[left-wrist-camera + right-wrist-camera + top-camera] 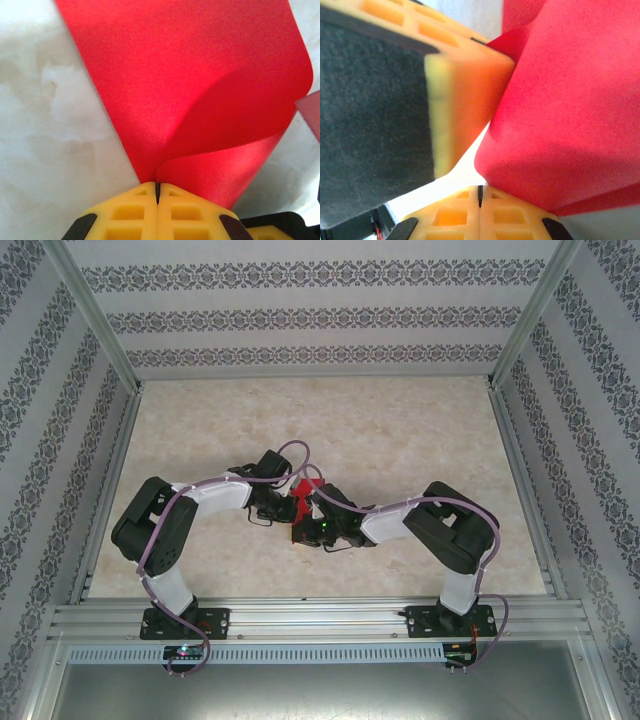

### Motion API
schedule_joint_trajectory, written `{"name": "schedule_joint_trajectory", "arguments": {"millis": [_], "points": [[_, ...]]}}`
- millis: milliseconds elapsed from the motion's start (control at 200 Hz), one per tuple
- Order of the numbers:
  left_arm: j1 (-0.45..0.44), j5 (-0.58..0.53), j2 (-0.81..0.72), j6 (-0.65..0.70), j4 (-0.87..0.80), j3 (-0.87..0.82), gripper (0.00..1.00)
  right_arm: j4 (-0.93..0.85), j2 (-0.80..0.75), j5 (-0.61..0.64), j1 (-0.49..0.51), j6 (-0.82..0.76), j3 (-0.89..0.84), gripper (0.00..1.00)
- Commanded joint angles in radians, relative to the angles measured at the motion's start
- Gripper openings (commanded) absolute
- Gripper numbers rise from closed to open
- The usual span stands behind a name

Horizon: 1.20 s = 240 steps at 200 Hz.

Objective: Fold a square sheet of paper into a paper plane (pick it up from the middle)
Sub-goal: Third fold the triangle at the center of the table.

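Position of the square sheet of paper (300, 530): mid-table (400, 430), raised between the two claws, which meet tip to tip there. Left claw (157, 192): jaws pressed together, pinching the sheet at its near edge. From this pinch point the red sheet runs straight away from the fingertips, long axis leaning toward the upper left of the left wrist view. The sheet is curled, not flat: its right side bends over in a rounded loop and returns to the same pinch point as an upper layer. Right claw (480, 197): jaws closed against each other. The sheet runs down to its fingertips; whether it is gripped there cannot be determined. In the top view the arms cover most of the sheet, so its heading cannot be read there.
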Motion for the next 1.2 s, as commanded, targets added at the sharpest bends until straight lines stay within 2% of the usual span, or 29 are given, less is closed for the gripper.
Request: {"name": "schedule_joint_trajectory", "arguments": {"millis": [0,105,380,644,994,1194], "points": [[0.005,-0.014,0.037,0.006,-0.029,0.004,0.02,0.002,0.039,0.009,0.001,0.004,0.0,0.02],[0.005,-0.013,0.041,0.005,-0.032,0.006,0.03,0.0,0.033,-0.005,-0.004,0.0,0.004,0.03],[0.005,-0.009,0.04,0.007,-0.036,0.008,0.02,-0.024,-0.137,-0.007,-0.06,-0.033,-0.029,0.04],[0.005,-0.008,0.039,0.009,-0.038,0.008,0.02,0.026,-0.066,-0.053,-0.08,-0.011,-0.014,0.03],[0.005,-0.012,0.041,0.008,-0.041,0.009,0.02,-0.05,0.011,0.049,-0.074,-0.001,-0.053,0.03],[0.005,-0.013,0.04,0.01,-0.044,0.01,0.02,-0.107,-0.017,0.103,-0.062,0.001,-0.071,0.03]]}}
